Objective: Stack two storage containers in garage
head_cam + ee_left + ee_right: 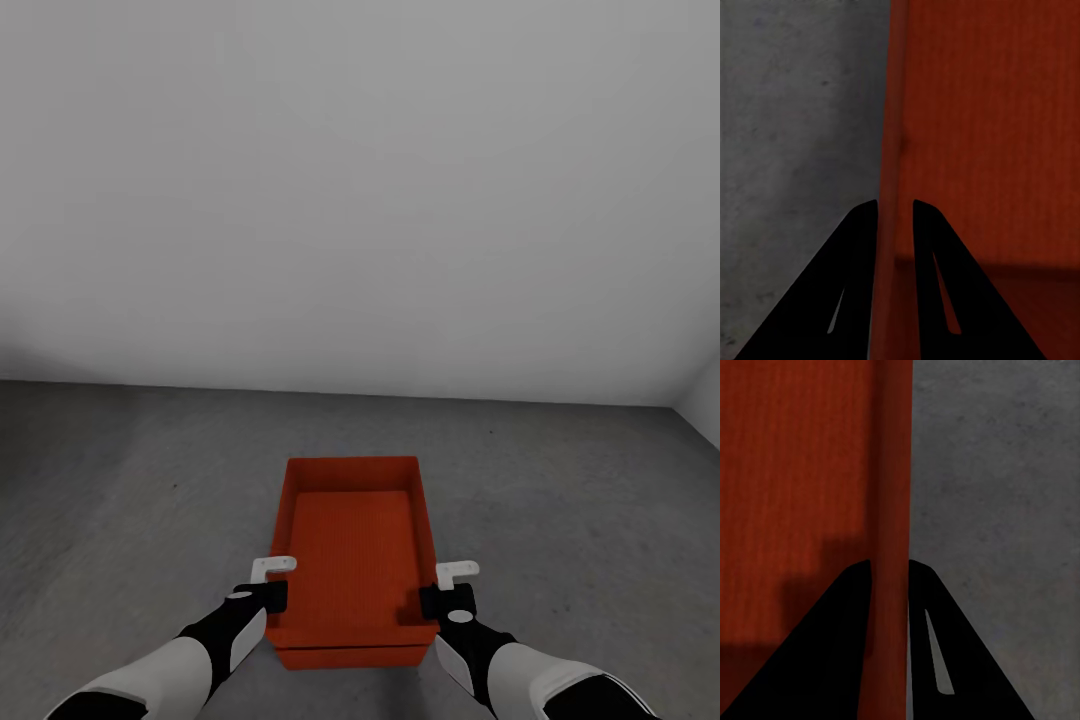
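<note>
- We see a red-orange storage container [352, 545] in the garage, open side up, long axis running away from us toward the pale grey wall [360, 190].
- A second red-orange edge [350, 656] shows beneath its near end.
- Left gripper [268, 590] clamps the left side wall; right gripper [446, 592] clamps the right one.
- Dark grey concrete floor [130, 490] lies all around.

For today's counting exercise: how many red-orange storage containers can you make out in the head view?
2, it seems. The upper container is held over the concrete floor, both grippers' fingers straddling its side walls. A second rim peeks out beneath its near edge, apparently the lower container, mostly hidden.
</note>
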Available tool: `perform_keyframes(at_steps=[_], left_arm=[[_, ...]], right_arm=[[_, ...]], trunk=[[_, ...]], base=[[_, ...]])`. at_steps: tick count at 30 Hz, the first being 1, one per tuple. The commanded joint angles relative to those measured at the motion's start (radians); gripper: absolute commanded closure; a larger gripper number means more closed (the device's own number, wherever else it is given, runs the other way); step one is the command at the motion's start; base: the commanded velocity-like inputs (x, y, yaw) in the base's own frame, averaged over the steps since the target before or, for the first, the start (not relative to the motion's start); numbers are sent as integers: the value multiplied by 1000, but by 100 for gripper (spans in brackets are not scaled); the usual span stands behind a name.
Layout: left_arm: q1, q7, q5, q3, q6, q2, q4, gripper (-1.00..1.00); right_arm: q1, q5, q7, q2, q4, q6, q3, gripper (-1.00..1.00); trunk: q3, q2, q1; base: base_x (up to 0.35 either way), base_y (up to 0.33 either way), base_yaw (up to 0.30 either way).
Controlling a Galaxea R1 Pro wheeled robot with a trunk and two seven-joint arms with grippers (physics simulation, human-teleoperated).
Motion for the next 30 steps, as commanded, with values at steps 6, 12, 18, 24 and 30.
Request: perform_keyframes(at_steps=[6, 12, 18, 24, 30], left_arm=[[-1, 12, -15, 66, 0, 79, -6, 100], [-1, 12, -15, 65, 0, 78, -6, 100], [-1, 12, -14, 66, 0, 78, -6, 100], [-1, 12, -15, 66, 0, 79, -6, 100], [-1, 12, -15, 66, 0, 79, -6, 100]], right_arm=[[0, -2, 3, 1, 1, 1, -42, 100], [0, -2, 2, 1, 1, 1, -42, 100], [0, -2, 3, 0, 1, 1, -42, 100], [0, -2, 2, 1, 1, 1, -42, 100], [0, -2, 2, 1, 1, 1, -42, 100]], trunk=[[-1, 0, 0], [-1, 0, 0], [-4, -7, 4], [-16, -35, 19], [-16, -35, 19]], base=[[0, 0, 0], [0, 0, 0], [0, 0, 0], [0, 0, 0], [0, 0, 0]])
